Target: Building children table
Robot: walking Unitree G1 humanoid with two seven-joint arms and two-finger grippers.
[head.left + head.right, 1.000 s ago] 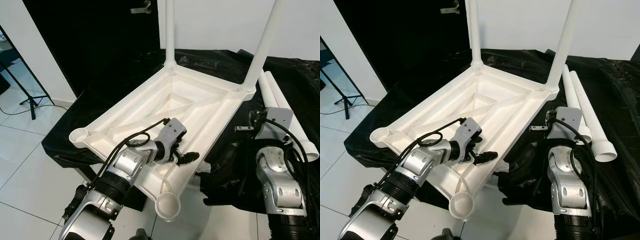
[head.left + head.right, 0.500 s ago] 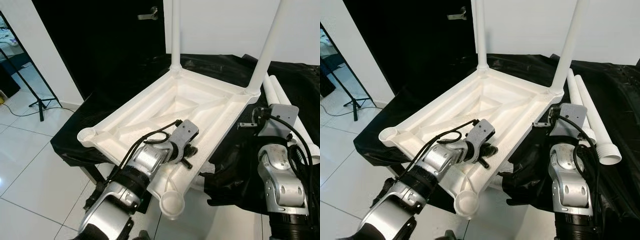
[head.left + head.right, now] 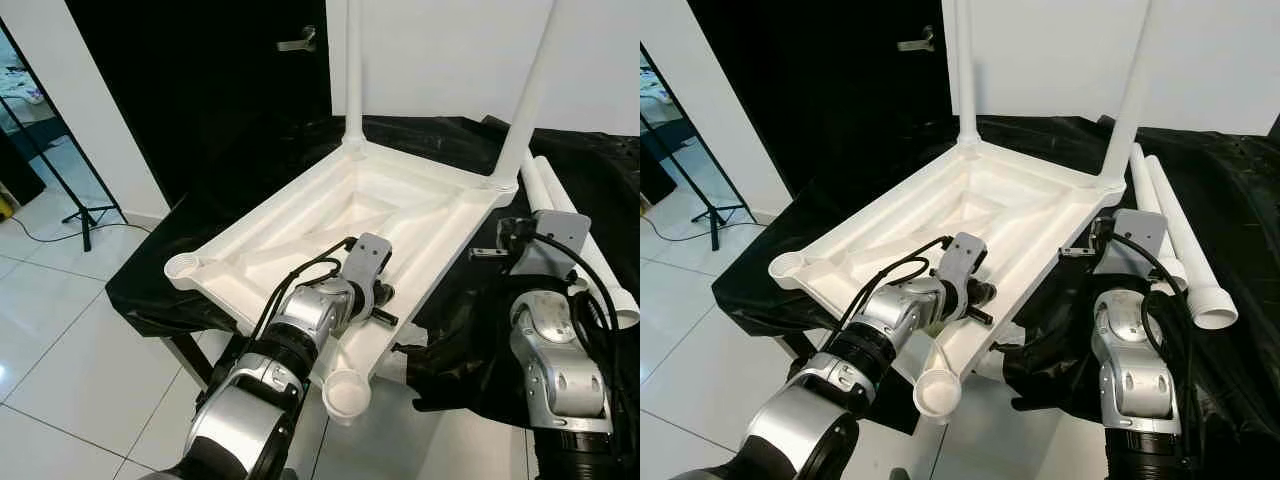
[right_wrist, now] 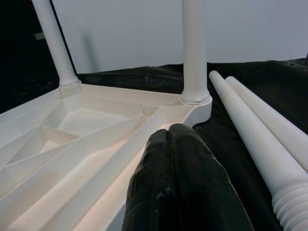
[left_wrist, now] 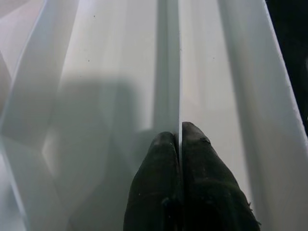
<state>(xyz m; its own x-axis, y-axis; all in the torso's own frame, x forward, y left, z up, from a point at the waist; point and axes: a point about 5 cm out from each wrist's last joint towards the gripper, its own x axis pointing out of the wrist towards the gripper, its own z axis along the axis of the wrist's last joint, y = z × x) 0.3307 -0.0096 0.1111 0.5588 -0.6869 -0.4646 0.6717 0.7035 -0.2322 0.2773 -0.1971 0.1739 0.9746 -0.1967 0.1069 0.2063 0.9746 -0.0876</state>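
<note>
A white plastic table top [image 3: 300, 228] lies upside down on a black-draped surface. Two white legs stand upright in its far corners [image 3: 352, 70] [image 3: 528, 95]. Its left socket [image 3: 183, 268] and near socket [image 3: 346, 392] are open. Two loose legs [image 3: 560, 215] lie on the cloth to the right. My left gripper [image 3: 381, 306] is shut, its tips [image 5: 179, 134] pinching a thin rib at the top's near right rim. My right gripper [image 4: 167, 131] is shut with nothing in it, hovering beside the top's right edge near the far right leg.
Black cloth [image 3: 450, 330] covers the work surface and hangs over its edges. A dark door with a metal handle [image 3: 297, 42] stands behind on the left. A tripod stand [image 3: 60, 190] is on the white tiled floor at left. A white wall runs behind.
My left wrist has turned and slid along the near right rim, so its fingers now point forward along the rib, slanting down. The head camera has shifted. The right arm has barely moved.
</note>
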